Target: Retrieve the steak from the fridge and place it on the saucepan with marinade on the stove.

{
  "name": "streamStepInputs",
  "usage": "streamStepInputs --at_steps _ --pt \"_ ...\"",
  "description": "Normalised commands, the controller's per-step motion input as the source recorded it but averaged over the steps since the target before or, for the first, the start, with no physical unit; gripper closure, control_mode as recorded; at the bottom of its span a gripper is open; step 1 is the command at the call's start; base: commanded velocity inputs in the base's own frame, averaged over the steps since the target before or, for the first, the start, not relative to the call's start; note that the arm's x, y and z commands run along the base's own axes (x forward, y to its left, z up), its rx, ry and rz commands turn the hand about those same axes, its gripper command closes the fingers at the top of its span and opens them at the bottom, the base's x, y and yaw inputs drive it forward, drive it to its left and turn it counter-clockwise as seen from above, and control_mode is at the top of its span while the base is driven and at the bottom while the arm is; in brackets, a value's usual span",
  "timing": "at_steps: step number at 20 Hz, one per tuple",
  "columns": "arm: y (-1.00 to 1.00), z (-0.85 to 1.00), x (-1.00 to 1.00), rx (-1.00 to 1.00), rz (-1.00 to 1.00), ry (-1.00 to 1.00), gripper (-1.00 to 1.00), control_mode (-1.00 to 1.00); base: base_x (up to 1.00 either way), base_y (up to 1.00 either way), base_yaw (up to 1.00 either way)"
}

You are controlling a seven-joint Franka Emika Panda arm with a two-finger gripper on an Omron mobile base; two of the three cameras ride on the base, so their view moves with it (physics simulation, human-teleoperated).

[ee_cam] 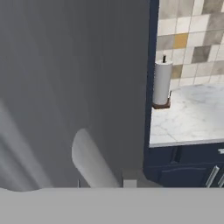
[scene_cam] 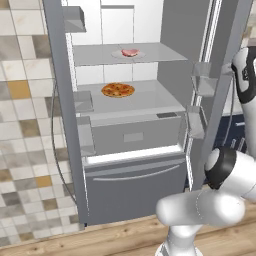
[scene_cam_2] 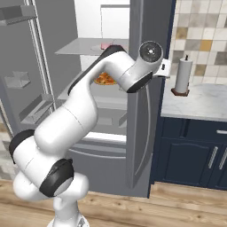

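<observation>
The fridge [scene_cam: 135, 150] stands open, showing a white interior and grey shelves. On its top shelf the small pinkish steak [scene_cam: 130, 52] lies on a pale plate. My arm reaches around the outer face of the fridge's open right door [scene_cam_2: 139, 128], far from the steak. In the hand view my gripper [ee_cam: 104, 184] is close against that grey door face. The long door handle [ee_cam: 89, 159] runs down toward its two fingertips, which barely rise above the bottom edge. Their spacing is unclear. The saucepan, marinade and stove are out of view.
A round orange-topped pizza [scene_cam: 118, 90] sits on the shelf below the steak. Door bins [scene_cam: 200, 85] line the open doors, and a closed freezer drawer [scene_cam: 135, 185] sits beneath. To the right a paper towel roll [scene_cam_2: 183, 76] stands on a marble counter [scene_cam_2: 199, 104] over navy cabinets [scene_cam_2: 190, 155].
</observation>
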Motion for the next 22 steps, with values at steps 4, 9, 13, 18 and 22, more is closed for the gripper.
streamStepInputs --at_steps 4,9,13,18,22 --pt "-0.21 0.0 -0.08 0.0 0.0 0.0 -1.0 -1.0 0.0 0.0 0.0" --pt "0.0 0.0 0.0 0.0 0.0 0.0 -1.0 -1.0 0.0 0.0 0.0" --pt "0.0 0.0 -0.16 0.0 -0.02 0.0 -1.0 -1.0 0.0 0.0 0.0" --pt "0.0 0.06 -0.65 0.0 -0.04 0.0 -1.0 -1.0 0.0 0.0 0.0" --pt "0.27 0.13 -0.9 -0.02 0.0 0.0 -1.0 -1.0 0.0 0.0 0.0"
